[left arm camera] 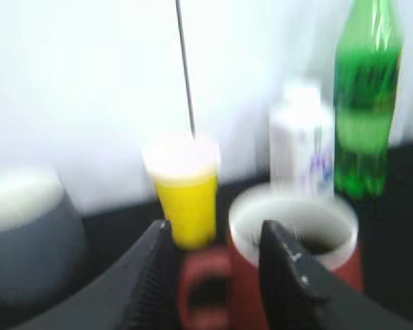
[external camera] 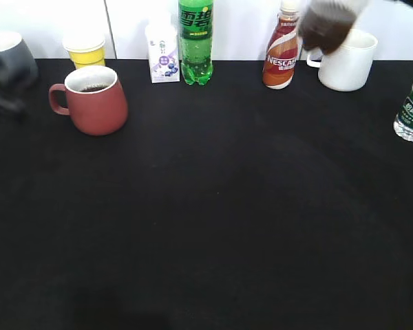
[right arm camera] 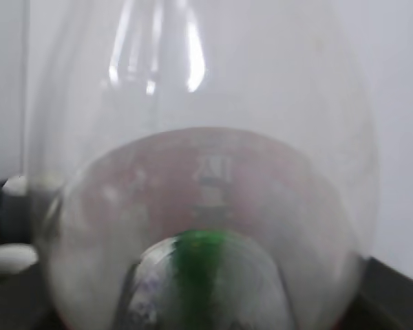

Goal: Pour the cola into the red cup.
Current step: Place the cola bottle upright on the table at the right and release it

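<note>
While my left fingers (left arm camera: 213,275) stand part open to the left of the red cup (external camera: 93,100), right grip unclear behind the cola (right arm camera: 199,206): risk, knocking cup over.

Little of the robot's body is shown. In the left wrist view, at the bottom centre of the frame, the left end effector (left arm camera: 213,275) is seen as two black, wedge-shaped fingers (left arm camera: 148,278) with finely ribbed inner faces and matte outer sides; a pale speck, perhaps a screw, is visible on the right finger. In the exterior view, a dark grey, blurred mass at the far left edge can be made out, too smeared for detail. No part of the right end effector can be distinguished.
</note>
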